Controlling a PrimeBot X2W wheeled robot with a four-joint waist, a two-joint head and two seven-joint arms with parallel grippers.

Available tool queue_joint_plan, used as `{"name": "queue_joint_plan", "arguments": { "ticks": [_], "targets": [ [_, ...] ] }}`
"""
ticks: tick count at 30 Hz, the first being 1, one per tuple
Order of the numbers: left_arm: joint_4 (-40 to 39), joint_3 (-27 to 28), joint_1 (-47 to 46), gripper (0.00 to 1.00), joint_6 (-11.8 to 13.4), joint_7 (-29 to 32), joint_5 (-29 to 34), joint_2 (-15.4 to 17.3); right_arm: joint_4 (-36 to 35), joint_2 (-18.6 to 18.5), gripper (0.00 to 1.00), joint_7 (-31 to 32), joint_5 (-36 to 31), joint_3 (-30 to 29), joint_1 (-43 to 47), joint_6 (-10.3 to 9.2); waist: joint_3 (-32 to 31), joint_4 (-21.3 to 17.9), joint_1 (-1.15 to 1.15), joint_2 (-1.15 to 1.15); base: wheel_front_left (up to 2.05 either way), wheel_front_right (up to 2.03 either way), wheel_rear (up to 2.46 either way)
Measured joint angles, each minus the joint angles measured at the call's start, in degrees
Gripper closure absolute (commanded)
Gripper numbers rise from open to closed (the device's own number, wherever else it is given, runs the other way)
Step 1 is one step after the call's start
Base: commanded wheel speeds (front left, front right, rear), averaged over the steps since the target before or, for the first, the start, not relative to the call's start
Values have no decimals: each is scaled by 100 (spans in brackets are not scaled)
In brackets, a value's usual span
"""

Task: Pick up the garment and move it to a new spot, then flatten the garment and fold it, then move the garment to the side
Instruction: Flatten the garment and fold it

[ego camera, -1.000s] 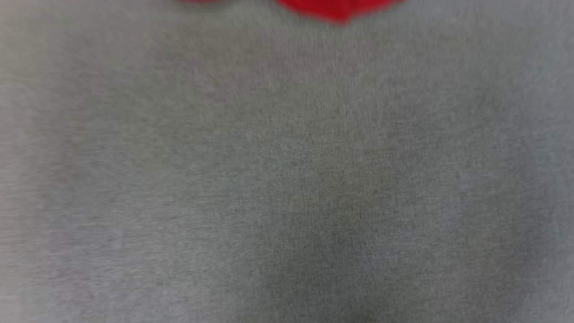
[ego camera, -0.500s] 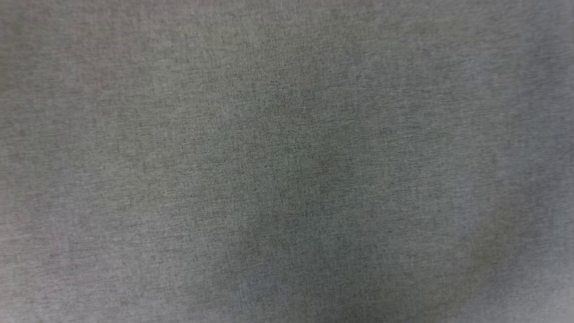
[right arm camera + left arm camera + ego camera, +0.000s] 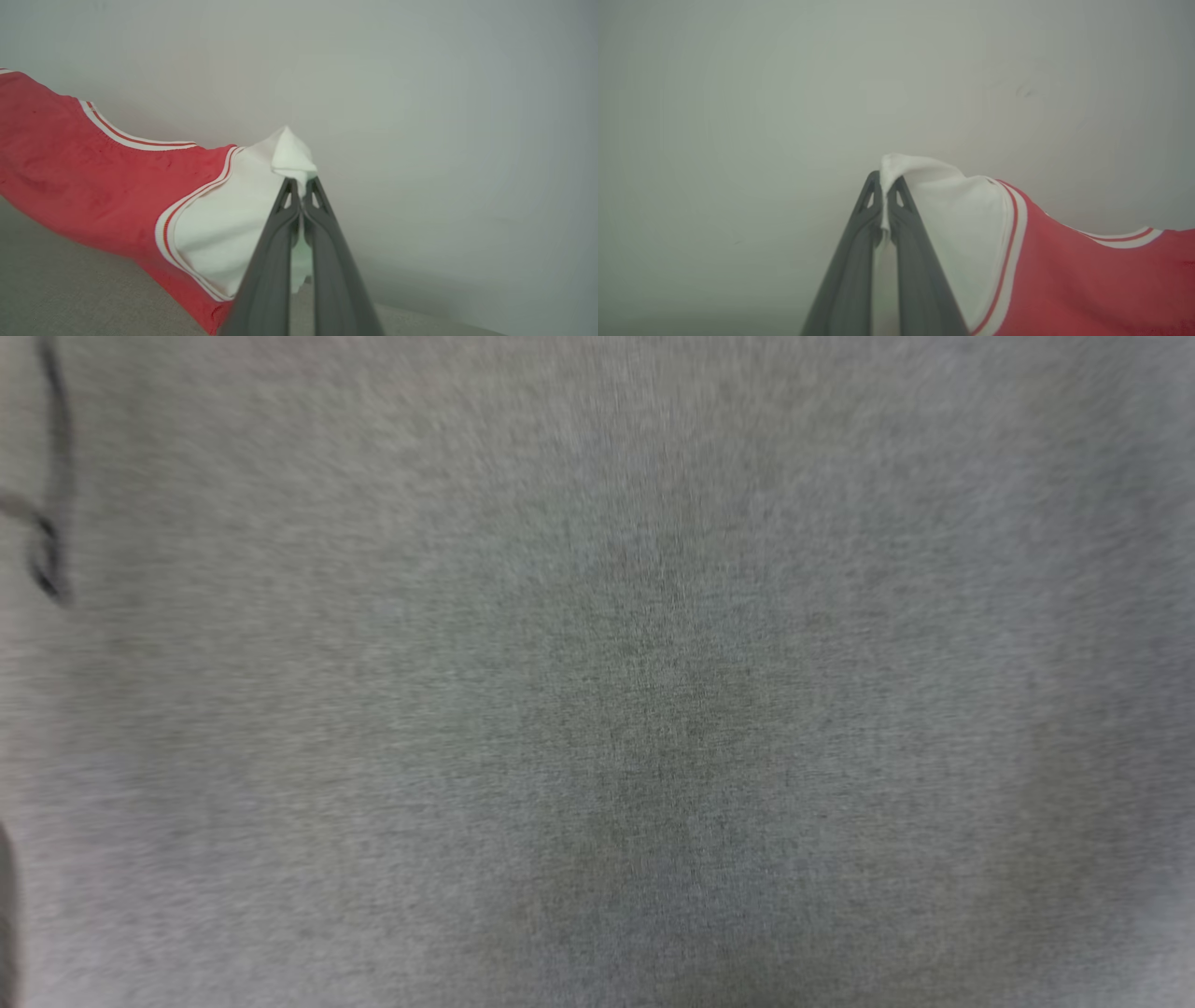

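In the left wrist view my left gripper (image 3: 883,198) is shut on the tip of a white sleeve of the garment (image 3: 1073,275), whose red body with striped trim stretches off to the right. The right wrist view has my right gripper (image 3: 301,196) shut on the other white sleeve tip, with the garment (image 3: 93,186) running left, lifted and slightly sagging. Both sleeves are pulled taut in front of a pale wall. The printed face is hidden.
The head view looks down on blurred grey cloth surface (image 3: 653,709); a thin dark cord-like line (image 3: 51,476) shows at its left edge. A strip of that grey surface (image 3: 70,289) lies under the garment in the right wrist view.
The head camera has shifted: the red patch at the top edge a second ago has left the picture, and a dark line has come in at the left edge.
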Motion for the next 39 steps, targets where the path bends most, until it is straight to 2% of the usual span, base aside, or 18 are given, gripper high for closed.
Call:
{"name": "queue_joint_plan", "arguments": {
  "ticks": [5,13,19,26,29,31,32,34,35,39],
  "targets": [
    [-556,231,1725,100,55,-221,-348,-96,-617,-241,100,131,313,135,1534,0,-635,95,-1,0,0,0,0],
    [-1650,433,4607,100,530,-243,-606,-178,-1600,-469,100,536,599,52,4001,-1,-1750,227,-2,0,0,0,0],
    [-2178,413,6252,100,833,-21,-727,-213,-2078,-289,100,757,623,-205,5610,-1,-2481,308,-3,0,0,0,0],
    [-2899,338,7993,100,1374,300,-805,-354,-2362,179,100,953,660,-750,7391,-1,-3151,372,-4,0,0,0,0],
    [-3111,157,8591,100,1610,609,-657,-266,-2495,352,100,1050,637,-942,7991,-1,-3358,406,-3,0,0,0,0],
    [-3273,56,8837,100,1659,846,-646,-172,-2550,414,100,1109,581,-1080,8313,-1,-3464,441,-4,0,0,0,0],
    [-3355,18,8924,100,1691,926,-638,-152,-2575,431,95,1110,535,-1112,8429,-1,-3505,461,-4,0,0,0,0],
    [-3455,-24,9007,100,1709,1035,-636,-123,-2616,510,25,1122,449,-1179,8619,-1,-3576,501,-3,0,0,0,0],
    [-3495,-48,9023,100,1720,1055,-642,-129,-2618,563,0,1167,434,-1180,8707,-1,-3603,528,-3,0,0,0,0],
    [-3573,-156,9082,100,1750,1034,-650,-271,-2647,735,0,1234,455,-1269,8940,-2,-3674,629,-3,0,0,0,0]
  ]
}}
